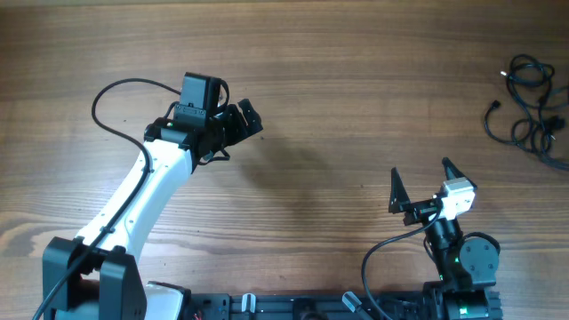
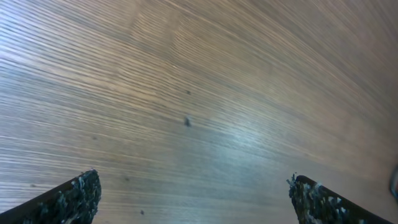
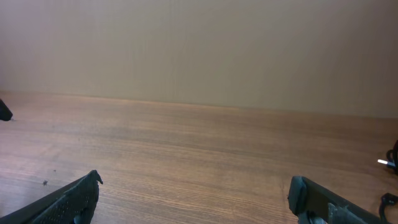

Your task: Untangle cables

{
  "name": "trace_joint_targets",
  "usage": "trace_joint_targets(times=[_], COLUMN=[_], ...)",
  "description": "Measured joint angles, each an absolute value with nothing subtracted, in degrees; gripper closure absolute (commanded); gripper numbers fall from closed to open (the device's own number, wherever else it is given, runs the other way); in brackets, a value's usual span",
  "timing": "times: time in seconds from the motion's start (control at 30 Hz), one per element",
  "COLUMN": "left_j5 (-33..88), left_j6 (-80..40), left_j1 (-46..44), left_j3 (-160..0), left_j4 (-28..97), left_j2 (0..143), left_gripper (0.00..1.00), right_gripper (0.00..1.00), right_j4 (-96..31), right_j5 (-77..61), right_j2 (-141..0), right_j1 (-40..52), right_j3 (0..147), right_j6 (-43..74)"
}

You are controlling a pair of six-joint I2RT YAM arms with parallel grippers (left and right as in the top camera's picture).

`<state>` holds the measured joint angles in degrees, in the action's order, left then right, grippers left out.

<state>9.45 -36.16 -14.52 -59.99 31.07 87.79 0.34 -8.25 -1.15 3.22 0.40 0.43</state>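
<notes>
The cables (image 1: 524, 73) lie as a loose black tangle at the far right of the wooden table (image 1: 356, 80), partly cut off by the overhead view's edge. A bit of the cables (image 3: 392, 155) with a small plug end shows at the right edge of the right wrist view. My right gripper (image 1: 422, 180) is open near the front right, well short of the tangle, with only bare wood between its fingers (image 3: 78, 196). Far to the left of the cables, my left gripper (image 1: 242, 121) is open and empty over bare table, fingertips (image 2: 81, 194) wide apart.
A thick black wire (image 1: 111, 98) loops out from the left arm over the table at the left. The arm bases and a dark rail (image 1: 311, 307) run along the front edge. A pale wall (image 3: 199, 43) rises behind the table's far edge.
</notes>
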Motion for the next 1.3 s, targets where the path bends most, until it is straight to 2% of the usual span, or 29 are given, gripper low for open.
trace_joint_targets(times=[0.13, 0.23, 0.4, 0.53, 0.7, 0.87, 1.3], left_j5=[5.58, 6.11, 11.00, 12.58, 13.15, 12.53, 5.58], left_j6=[-31.00, -19.90, -7.81, -5.98, -5.19, -5.19, -5.21], left_j1=[-14.52, -13.85, -6.61, -1.96, -0.93, -0.93, -2.57], left_j3=[-59.94, -59.83, -59.37, -49.17, -31.79, -18.35, -4.45], left_j4=[28.99, 24.43, 20.62, 10.22, 0.64, -2.13, -3.46], left_j2=[86.91, 79.96, 66.94, 53.49, 37.19, 23.94, 5.80], left_gripper=[0.00, 0.00, 0.00, 0.00, 0.00, 0.00, 0.00], right_gripper=[0.00, 0.00, 0.00, 0.00, 0.00, 0.00, 0.00], right_j4=[0.34, 0.34, 0.34, 0.38, 0.32, 0.27, 0.30], right_j5=[-8.25, -8.25, -8.23, -8.23, -8.03, -7.84, -7.84], right_j2=[-1.15, -1.13, -1.10, -0.99, -0.89, -0.84, -0.82], right_j1=[3.22, 3.22, 3.22, 3.22, 3.22, 3.22, 3.22], right_j3=[0.40, 0.40, 0.40, 0.40, 0.38, 0.38, 0.38], right_j6=[0.43, 0.45, 0.43, 0.45, 0.45, 0.45, 0.45])
